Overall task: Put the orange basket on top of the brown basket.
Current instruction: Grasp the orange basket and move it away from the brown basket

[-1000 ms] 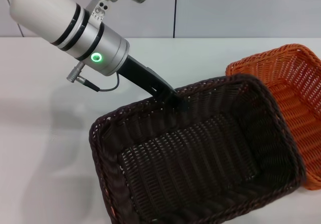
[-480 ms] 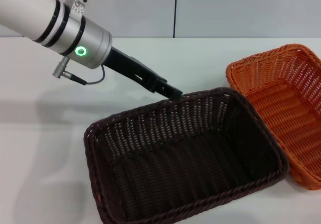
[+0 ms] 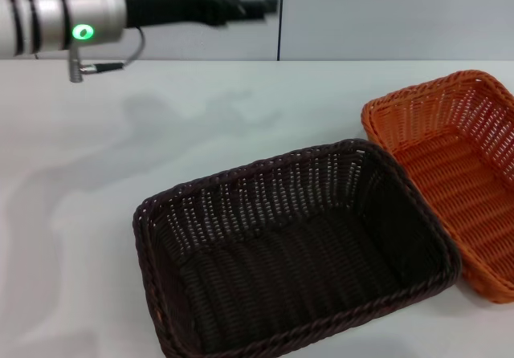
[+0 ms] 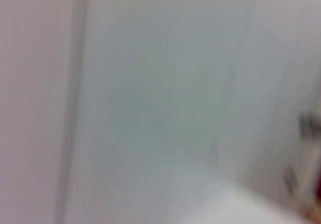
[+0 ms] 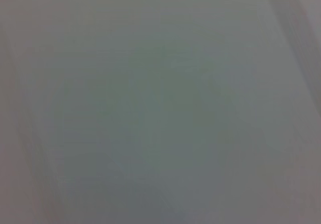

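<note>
The brown basket [image 3: 265,168] lies flat on the white table [image 3: 161,133] in the near middle of the head view, empty. The orange basket [image 3: 458,157] lies to its right, also empty; the brown basket's right rim touches or overlaps the orange basket's near-left side. My left gripper [image 3: 261,6] is held high at the back middle, above the table and well clear of both baskets, holding nothing. The right arm is out of view. Both wrist views show only blurred pale surfaces.
A grey wall with a dark vertical seam [image 3: 280,17] stands behind the table. The table surface spreads out to the left of and behind the brown basket.
My left gripper has let go of the brown basket's far rim and swung up and away. The brown basket has dropped from tilted to flat on the table.
</note>
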